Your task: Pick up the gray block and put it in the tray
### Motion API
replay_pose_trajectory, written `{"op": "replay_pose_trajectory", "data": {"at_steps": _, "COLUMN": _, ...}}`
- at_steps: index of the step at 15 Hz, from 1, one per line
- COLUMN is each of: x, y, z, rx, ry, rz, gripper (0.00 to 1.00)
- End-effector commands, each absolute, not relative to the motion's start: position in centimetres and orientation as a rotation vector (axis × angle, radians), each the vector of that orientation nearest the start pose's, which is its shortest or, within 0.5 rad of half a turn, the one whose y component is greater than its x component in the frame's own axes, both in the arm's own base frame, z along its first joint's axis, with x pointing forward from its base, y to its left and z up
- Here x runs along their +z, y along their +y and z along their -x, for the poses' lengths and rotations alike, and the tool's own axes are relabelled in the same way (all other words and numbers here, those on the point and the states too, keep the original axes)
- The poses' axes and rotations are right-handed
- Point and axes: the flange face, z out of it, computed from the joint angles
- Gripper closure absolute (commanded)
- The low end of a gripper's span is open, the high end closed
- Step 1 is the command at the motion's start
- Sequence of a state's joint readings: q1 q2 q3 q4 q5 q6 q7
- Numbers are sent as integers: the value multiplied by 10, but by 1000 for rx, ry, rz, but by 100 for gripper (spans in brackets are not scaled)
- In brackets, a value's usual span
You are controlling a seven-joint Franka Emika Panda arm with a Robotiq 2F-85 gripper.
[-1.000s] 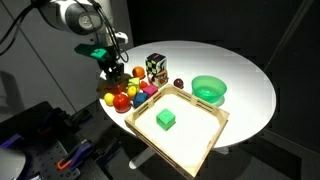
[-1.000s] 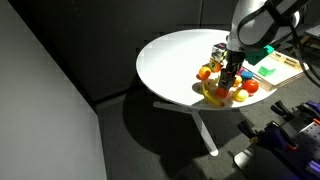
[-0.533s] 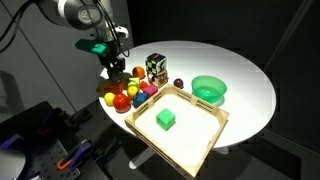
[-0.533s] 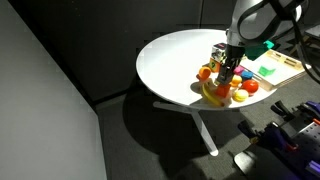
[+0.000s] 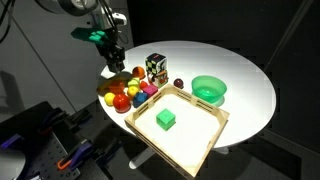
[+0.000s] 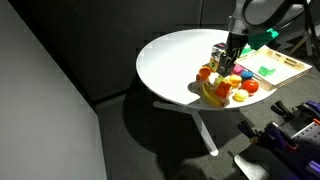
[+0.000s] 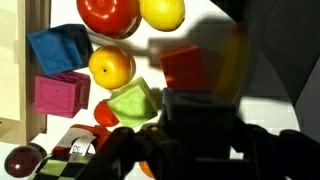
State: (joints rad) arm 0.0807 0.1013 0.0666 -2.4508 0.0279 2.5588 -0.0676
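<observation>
the gripper (image 5: 113, 66) hangs above the pile of toy fruit (image 5: 125, 95) at the left of the white table (image 5: 245, 75). its claw is closed narrow on the gray block (image 7: 200, 122). the tray (image 5: 195, 138) lies to the near right and holds a green cube (image 5: 166, 119).

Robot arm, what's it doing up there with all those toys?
The robot's gripper hangs above a pile of colourful toys on the round white table. It looks shut on the gray block, lifted clear of the pile. The wooden tray beside the pile holds only a green cube, so the block is not in yet.
</observation>
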Motion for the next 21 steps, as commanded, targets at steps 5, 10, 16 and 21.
{"op": "replay_pose_trajectory", "data": {"at_steps": 5, "x": 275, "y": 31, "z": -466, "rx": 8, "ry": -215, "rz": 3108, "gripper": 73}}
{"op": "replay_pose_trajectory", "data": {"at_steps": 10, "x": 271, "y": -8, "z": -455, "rx": 22, "ry": -118, "rz": 3112, "gripper": 73}}
{"op": "replay_pose_trajectory", "data": {"at_steps": 16, "x": 263, "y": -52, "z": -445, "rx": 49, "ry": -9, "rz": 3107, "gripper": 73}}
{"op": "replay_pose_trajectory", "data": {"at_steps": 21, "x": 260, "y": -92, "z": -439, "rx": 62, "ry": 127, "rz": 3111, "gripper": 73}}
